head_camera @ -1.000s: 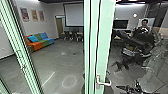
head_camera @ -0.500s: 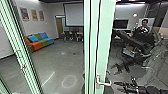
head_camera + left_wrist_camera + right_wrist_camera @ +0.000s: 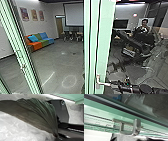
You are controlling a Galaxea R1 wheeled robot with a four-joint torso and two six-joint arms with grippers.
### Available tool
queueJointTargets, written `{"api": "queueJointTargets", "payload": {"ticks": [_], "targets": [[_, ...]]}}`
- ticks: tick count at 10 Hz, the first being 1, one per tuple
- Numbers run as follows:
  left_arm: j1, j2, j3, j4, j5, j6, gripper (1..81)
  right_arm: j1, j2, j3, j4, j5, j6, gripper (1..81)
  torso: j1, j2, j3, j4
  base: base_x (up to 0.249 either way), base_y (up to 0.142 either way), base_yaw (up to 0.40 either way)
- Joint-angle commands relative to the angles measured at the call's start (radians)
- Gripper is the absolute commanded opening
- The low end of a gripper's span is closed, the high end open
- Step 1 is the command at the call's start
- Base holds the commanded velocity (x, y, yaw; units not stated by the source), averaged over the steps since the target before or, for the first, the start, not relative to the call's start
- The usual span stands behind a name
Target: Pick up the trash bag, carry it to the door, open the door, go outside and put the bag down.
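Floor [image 3: 57,62]: smooth grey, mottled, with a thin bright streak and a pale ring of light on it. Door [image 3: 103,45]: tall, flat, mint-green uprights with dark seams; glass to the right, with reflections across it. Another ribbed green frame [image 3: 18,47] slants down the head view's left side.

Trash bag [image 3: 41,112]: at the left wrist. Dark green going to brown-grey, thin and slightly shiny, one side pulled into long fan-like pleats that converge to a narrow point. Pale, cloudy, mottled area along its lower edge; can't tell if that is bag or floor. Left claw: can't tell its state, or whether it has the bag.

Screen [image 3: 74,15]: flat, pale, dark-edged rectangle on the back wall. Sofa [image 3: 40,42]: low and blocky, in orange, green and blue, with a bright blue cushion [image 3: 33,38] on it. Right arm [image 3: 145,88]: black, rounded segments, comes in low from the right. Person [image 3: 143,28] well back, upper right, dark top. Monitor [image 3: 120,24]: dark flat rectangle, left of the person. Three posters [image 3: 34,15]: upright rectangles in a row above the sofa.

Right claw [image 3: 113,85]: right at the free end of the door handle [image 3: 99,82]. Can't tell if it's open or closed, or touching. Handle is smooth silver metal, a rounded bent bar; close up in the right wrist view, a straight bar [image 3: 126,122] crosses behind its bend.
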Motion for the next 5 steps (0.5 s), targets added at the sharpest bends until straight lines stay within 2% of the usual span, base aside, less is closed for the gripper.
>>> {"api": "queueJointTargets", "payload": {"ticks": [1,5], "targets": [[-0.066,-0.007,0.003,-0.016,0.068,-0.003,1.0,0.124,0.006,-0.009,0.017,-0.044,0.005,81.1,0.0,0.0,0.0,0.0,0.0,0.0,0.0],[-0.066,-0.01,0.003,-0.016,0.068,-0.003,1.0,0.092,0.029,-0.071,0.063,-0.03,0.006,81.1,0.0,0.0,0.0,0.0,0.0,0.0,0.0]]}}
